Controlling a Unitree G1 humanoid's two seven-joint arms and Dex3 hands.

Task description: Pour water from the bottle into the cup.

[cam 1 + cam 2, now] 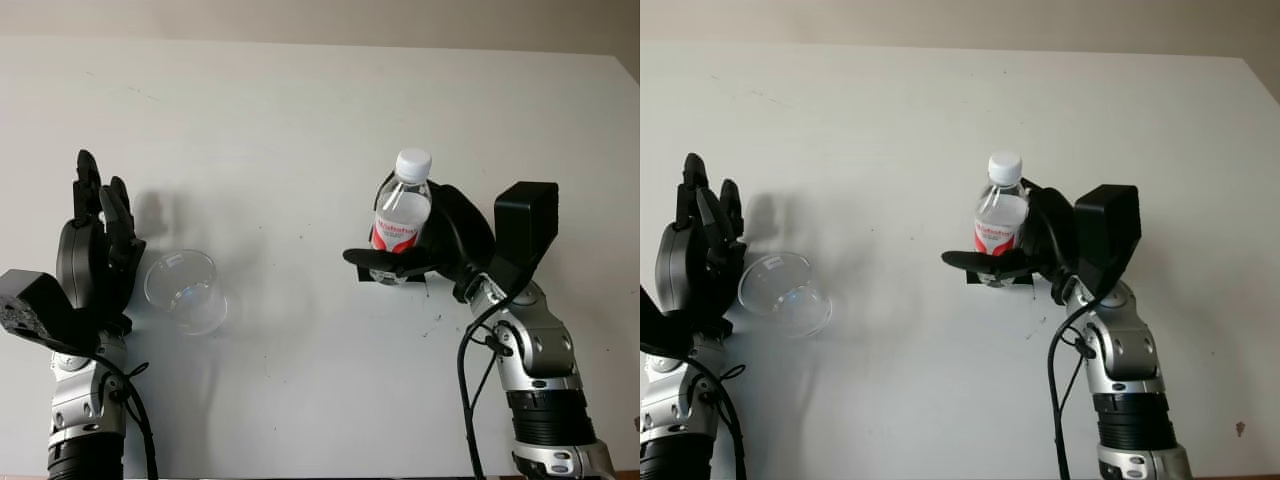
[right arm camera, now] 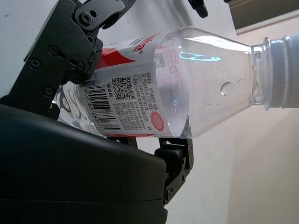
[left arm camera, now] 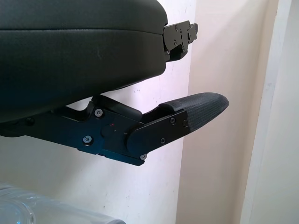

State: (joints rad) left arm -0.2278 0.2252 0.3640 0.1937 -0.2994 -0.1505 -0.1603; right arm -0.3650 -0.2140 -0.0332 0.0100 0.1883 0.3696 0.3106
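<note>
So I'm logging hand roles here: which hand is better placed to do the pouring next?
The right hand: its fingers are closed around the upright, still capped bottle. The left hand is open beside the cup, holding nothing.

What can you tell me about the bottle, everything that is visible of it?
The bottle is small, of clear plastic, with a white screw cap still on and a red and white label bearing a barcode and QR code. It stands upright on the white table, right of the clear cup. The right robot hand is closed around its label. Droplets cling inside its shoulder, and some water shows inside.
</note>
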